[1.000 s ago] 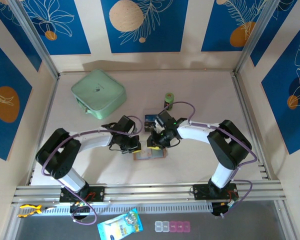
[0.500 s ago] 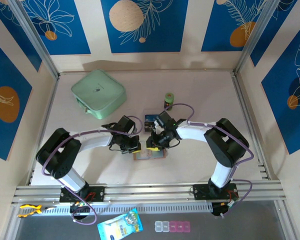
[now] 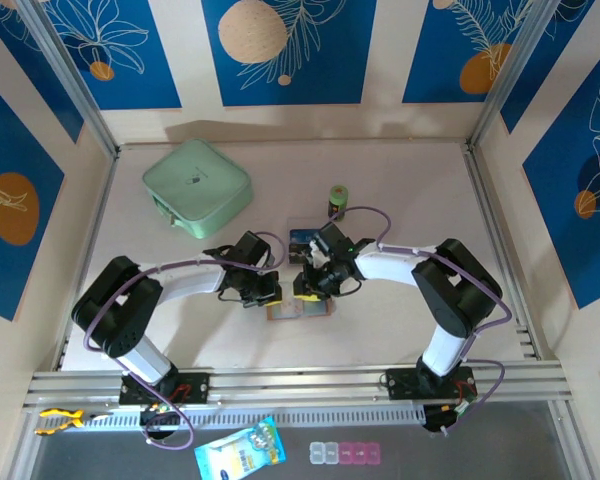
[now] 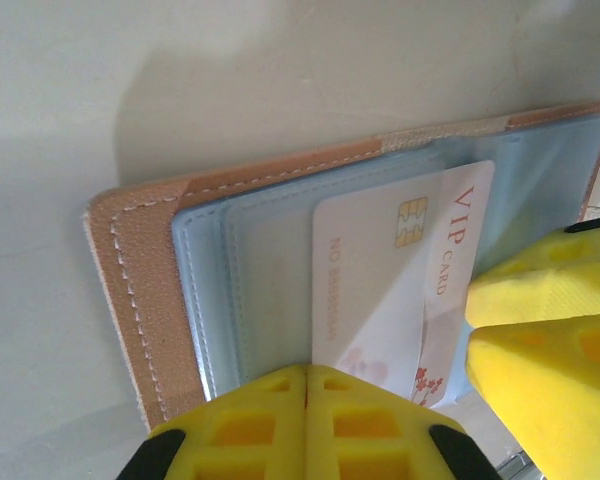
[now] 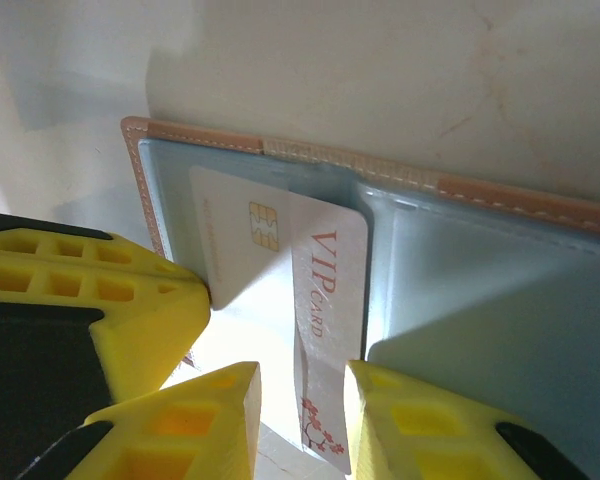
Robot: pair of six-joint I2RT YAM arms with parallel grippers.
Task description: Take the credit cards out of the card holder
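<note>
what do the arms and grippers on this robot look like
The left arm and right arm have white link shells, black joints and black bases, and a purple cable loops along each. The left gripper and right gripper have bright yellow blocky fingers with a grid of square recesses, on black mounts. I can't see any markings.

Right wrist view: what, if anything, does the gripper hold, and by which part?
The VIP card has its blossom-printed end between the right gripper's fingers, but whether they pinch it cannot be told.
</note>
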